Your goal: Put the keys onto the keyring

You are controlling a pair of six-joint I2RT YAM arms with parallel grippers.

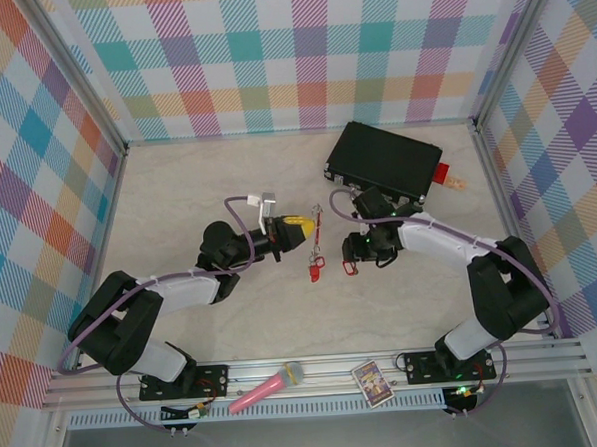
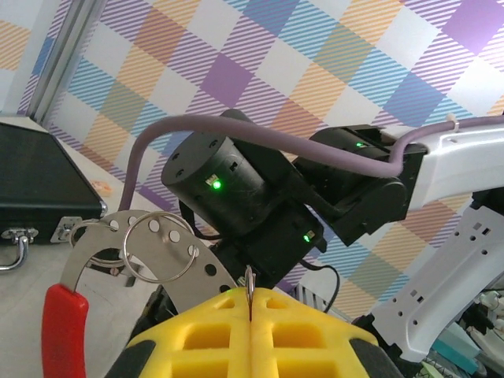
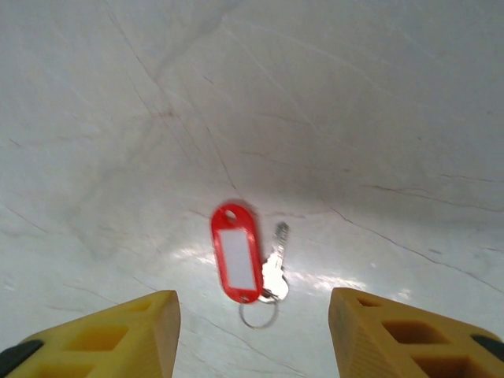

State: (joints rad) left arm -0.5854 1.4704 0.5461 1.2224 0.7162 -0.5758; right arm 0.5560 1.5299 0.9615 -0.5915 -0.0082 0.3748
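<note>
My left gripper [image 2: 250,303] has its yellow fingers shut on the thin metal edge of the keyring [image 2: 142,236], a grey arc with a red part [image 2: 63,327] at its lower left and small metal rings hooked on it. From above, the keyring [image 1: 319,225] stands just right of the left gripper [image 1: 304,228], with a red key tag [image 1: 316,273] at its lower end. My right gripper [image 3: 252,331] hangs open over the table. One of the keys [image 3: 236,252], a red tag with a white label, a silver key and a small loop, lies flat just beyond its fingertips, also seen from above [image 1: 350,269].
A black case [image 1: 383,161] lies at the back right, with a red block with a beige bit [image 1: 446,179] beside it. A pink microphone [image 1: 265,387] and a small card [image 1: 371,383] rest on the near rail. Chequered walls enclose the table.
</note>
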